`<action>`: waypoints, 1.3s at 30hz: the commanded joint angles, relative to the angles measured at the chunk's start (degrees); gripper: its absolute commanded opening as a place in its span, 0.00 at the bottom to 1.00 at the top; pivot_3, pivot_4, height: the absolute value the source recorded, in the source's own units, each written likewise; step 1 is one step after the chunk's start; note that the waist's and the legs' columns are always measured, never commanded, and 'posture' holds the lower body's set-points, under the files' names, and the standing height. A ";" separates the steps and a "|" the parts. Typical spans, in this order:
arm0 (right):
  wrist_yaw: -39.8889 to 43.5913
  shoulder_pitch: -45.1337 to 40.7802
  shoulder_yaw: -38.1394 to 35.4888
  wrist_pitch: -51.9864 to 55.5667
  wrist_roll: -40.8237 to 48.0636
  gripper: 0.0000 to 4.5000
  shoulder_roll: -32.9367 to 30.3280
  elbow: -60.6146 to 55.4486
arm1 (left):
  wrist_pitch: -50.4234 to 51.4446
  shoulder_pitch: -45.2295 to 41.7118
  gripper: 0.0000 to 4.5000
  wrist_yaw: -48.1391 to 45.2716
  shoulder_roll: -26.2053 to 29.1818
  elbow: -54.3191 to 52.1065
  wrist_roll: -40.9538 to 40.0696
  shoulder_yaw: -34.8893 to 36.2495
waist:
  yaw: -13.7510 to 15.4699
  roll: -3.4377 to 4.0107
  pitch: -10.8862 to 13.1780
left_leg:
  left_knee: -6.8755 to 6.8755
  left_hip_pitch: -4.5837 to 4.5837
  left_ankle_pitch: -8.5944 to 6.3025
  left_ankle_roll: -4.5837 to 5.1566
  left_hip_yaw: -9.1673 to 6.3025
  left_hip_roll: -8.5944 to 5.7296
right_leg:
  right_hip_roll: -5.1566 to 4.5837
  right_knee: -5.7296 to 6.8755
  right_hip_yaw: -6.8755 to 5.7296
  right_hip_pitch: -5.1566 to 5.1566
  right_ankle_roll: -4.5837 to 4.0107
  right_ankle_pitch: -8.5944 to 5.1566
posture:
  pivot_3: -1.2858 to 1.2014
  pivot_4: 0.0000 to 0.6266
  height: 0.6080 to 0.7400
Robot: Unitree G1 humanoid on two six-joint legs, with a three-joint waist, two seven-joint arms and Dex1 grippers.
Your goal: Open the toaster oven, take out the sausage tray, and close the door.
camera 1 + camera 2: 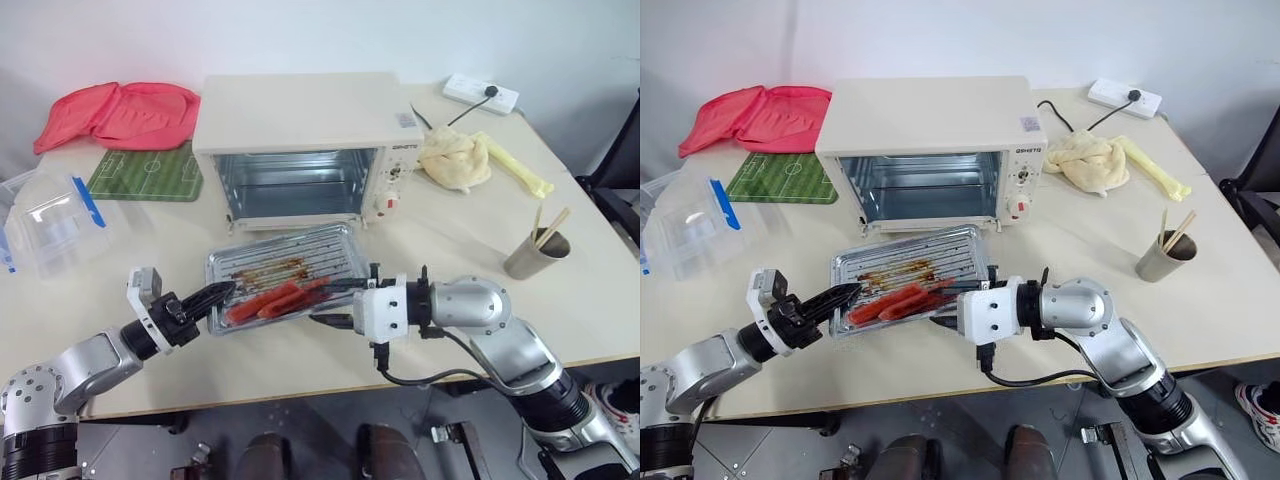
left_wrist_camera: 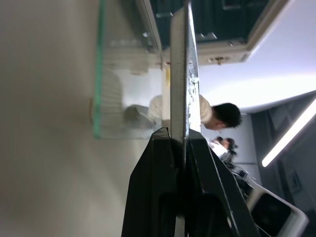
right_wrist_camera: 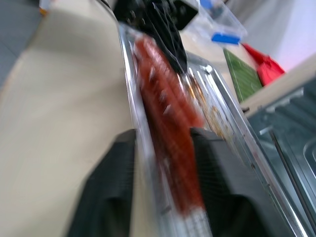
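Tray [image 1: 285, 272] held above bench [image 1: 470, 250] before open oven [image 1: 300, 140]. Left pincer [image 1: 212, 295] clamped on tray's edge; right pincer [image 1: 338, 303] parted astride near rim. Set tray flat, release, then shut door.

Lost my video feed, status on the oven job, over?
Left gripper shut on shallow silver sausage tray. Right gripper open astride its near rim. Tray out over the glass door; cream-white toaster oven open. Nothing in the way.

Sausage tray [image 1: 290, 262] shiny ridged metal; toaster oven [image 1: 300, 115] matt cream
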 commanded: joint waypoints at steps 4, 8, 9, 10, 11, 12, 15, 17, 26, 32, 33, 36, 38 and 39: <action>3.05 -1.88 -2.81 0.81 5.77 0.91 -1.44 -3.57 | 0.89 0.02 0.00 -0.36 0.24 -0.36 -0.79 0.19 | -0.01 0.00 0.00 | 0.00 0.00 0.00 0.00 0.01 0.00 | 0.00 0.00 0.00 0.00 0.00 0.00 | 0.52 0.24 1.00; 4.66 -4.31 -5.81 3.62 11.43 1.00 -2.04 -4.71 | 1.61 0.06 0.00 -0.73 0.57 0.39 -0.79 0.46 | 0.00 0.00 0.00 | 0.00 0.00 0.00 0.00 0.01 0.00 | 0.00 -0.01 0.00 -0.01 0.00 0.00 | 0.52 0.24 1.00; 4.58 -4.97 -6.69 5.36 12.73 1.00 -2.26 -4.73 | 1.87 0.20 0.00 -0.92 0.79 0.56 -0.79 0.66 | 0.00 0.00 0.00 | -0.03 0.00 0.00 0.00 0.01 0.00 | 0.00 -0.02 0.00 -0.01 0.00 0.00 | 0.52 0.24 1.00; 4.44 -5.39 -7.21 6.67 13.55 1.00 -2.45 -4.74 | 2.05 0.29 0.00 -1.04 0.93 0.67 -0.79 0.79 | 0.00 0.00 0.00 | -0.03 0.00 0.00 0.00 0.01 0.00 | 0.00 -0.02 0.00 -0.01 0.00 0.00 | 0.52 0.24 1.00; 4.50 -5.81 -7.83 8.43 14.46 1.00 -2.96 -4.58 | 2.18 0.52 0.00 -1.15 1.08 0.78 -0.79 1.15 | 0.00 0.00 0.00 | -0.03 0.00 0.00 0.00 0.01 0.01 | 0.00 -0.02 0.00 -0.01 0.00 0.00 | 0.52 0.24 1.00; 4.74 -6.11 -8.74 11.63 15.76 1.00 -4.21 -4.20 | 2.15 1.08 0.00 -1.29 1.15 0.70 -0.79 1.90 | 0.00 0.00 0.00 | -0.04 0.00 0.00 0.00 0.01 0.01 | 0.00 -0.02 0.00 -0.01 0.00 0.00 | 0.52 0.24 1.00; 7.34 -6.06 -11.15 17.33 17.30 1.00 -9.67 -0.98 | 1.66 4.10 0.00 -1.72 1.13 -0.19 -0.79 5.37 | 0.00 0.00 0.00 | -0.05 0.00 -0.02 0.04 0.02 0.00 | 0.00 -0.06 0.00 0.00 0.00 0.00 | 0.52 0.24 1.00; 8.09 -6.14 -12.55 17.26 17.57 0.96 -11.37 2.15 | 1.26 6.19 0.00 -1.99 0.77 -0.98 -0.79 7.69 | -0.07 0.00 0.00 | -0.07 -0.02 -0.05 0.07 0.05 0.00 | -0.01 -0.12 0.01 -0.01 0.00 0.00 | 0.52 0.24 1.00; 10.86 -5.40 -13.81 9.27 13.08 0.33 -12.72 16.34 | -0.36 15.09 0.00 -2.72 -1.41 -5.06 -0.79 14.85 | 0.04 0.00 0.01 | -0.11 -0.02 -0.05 0.08 0.18 0.01 | -0.03 -0.27 0.02 0.00 -0.06 -0.03 | 0.52 0.24 1.00; 10.00 -3.75 -10.78 -1.35 6.52 0.01 -8.84 30.96 | -2.36 20.28 0.00 -3.39 -4.01 -7.11 -0.79 19.22 | -0.01 0.00 0.01 | -0.11 -0.01 -0.05 0.08 0.18 0.02 | -0.03 -0.50 0.00 0.12 -0.06 -0.03 | 0.52 0.24 1.00; 9.41 -3.84 -10.25 -3.68 5.08 0.01 -8.09 33.96 | -2.76 21.22 0.00 -3.49 -4.60 -7.70 -0.79 20.03 | -0.04 0.03 0.02 | -0.11 -0.01 -0.05 0.08 0.20 0.01 | -0.03 -0.52 0.00 0.12 -0.06 -0.03 | 0.52 0.24 1.00; 8.94 -4.29 -9.30 -7.76 2.80 0.01 -6.71 39.89 | -4.05 23.03 0.00 -3.53 -6.33 -8.86 -0.79 21.88 | -0.14 0.05 0.03 | -0.10 -0.01 -0.05 0.08 0.24 0.01 | -0.03 -0.56 0.01 0.13 -0.06 -0.03 | 0.52 0.24 1.00; 9.55 -4.33 -9.20 -8.85 2.60 0.01 -6.06 42.71 | -5.19 24.30 0.00 -3.60 -7.87 -9.95 -0.79 23.34 | -0.10 0.08 0.05 | -0.10 -0.02 -0.05 0.08 0.24 0.01 | -0.03 -0.59 0.00 0.14 -0.06 -0.03 | 0.52 0.24 1.00; 9.92 -4.38 -9.21 -9.21 2.67 0.01 -5.73 44.05 | -5.78 24.82 0.00 -3.64 -8.67 -10.47 -0.79 24.01 | -0.11 0.08 0.05 | -0.09 -0.01 -0.05 0.08 0.24 0.02 | -0.03 -0.59 0.00 0.14 -0.06 -0.03 | 0.52 0.24 1.00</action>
